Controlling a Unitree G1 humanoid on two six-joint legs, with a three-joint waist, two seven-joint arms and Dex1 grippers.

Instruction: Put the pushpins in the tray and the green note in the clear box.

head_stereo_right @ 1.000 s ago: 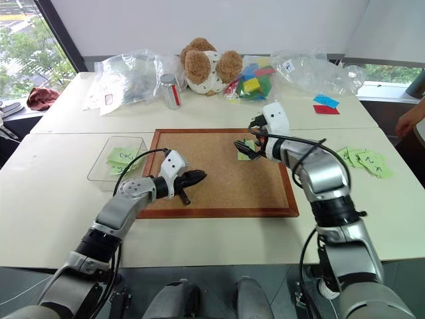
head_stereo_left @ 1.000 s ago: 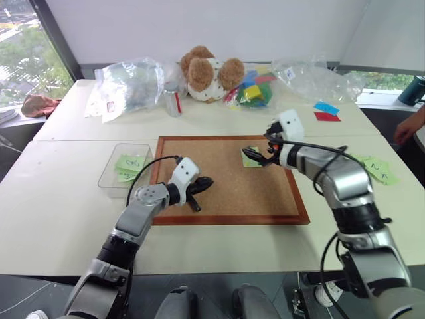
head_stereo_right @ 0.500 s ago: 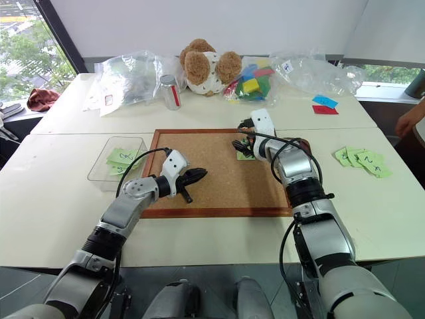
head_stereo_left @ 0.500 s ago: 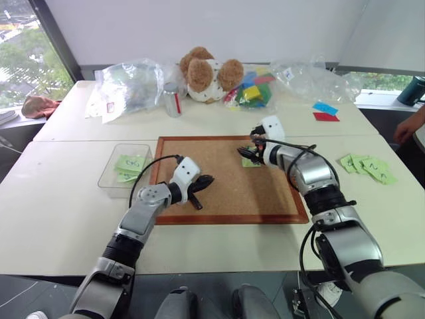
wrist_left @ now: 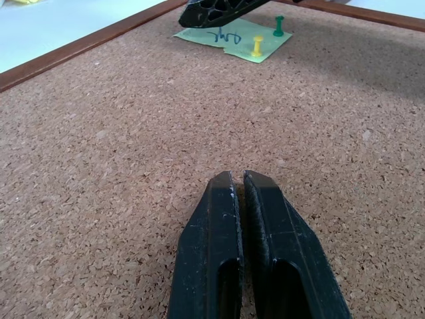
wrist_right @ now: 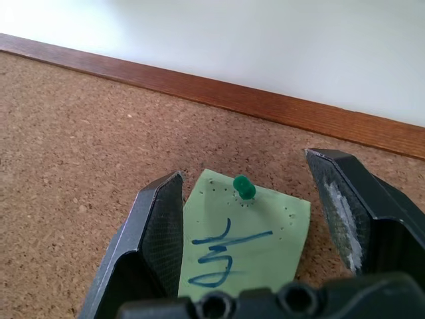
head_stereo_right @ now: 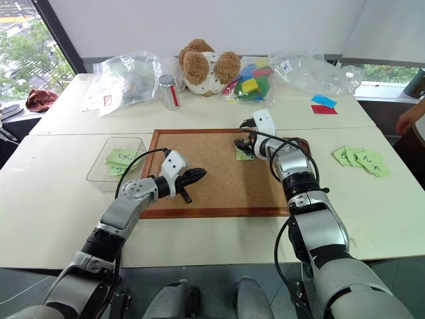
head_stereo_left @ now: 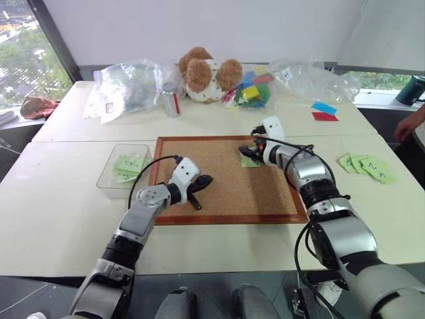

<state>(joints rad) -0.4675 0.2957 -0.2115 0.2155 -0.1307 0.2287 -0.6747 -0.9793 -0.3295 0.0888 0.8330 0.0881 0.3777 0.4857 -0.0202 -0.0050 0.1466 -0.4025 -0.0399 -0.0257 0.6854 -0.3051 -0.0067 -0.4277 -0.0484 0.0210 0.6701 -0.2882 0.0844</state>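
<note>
the green note lies upper right of centre in the head views, fixed to the cork board by a green pushpin and a yellow pushpin – so the right gripper spreads its fingers astride the green one, likely to pull it first; the left gripper, clenched on nothing, waits lower left – the clear box sits at the board's left edge

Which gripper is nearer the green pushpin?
Right. The right gripper straddles the green note, green pushpin between its open fingers; the left gripper, shut, sits farther across the corkboard.
</note>
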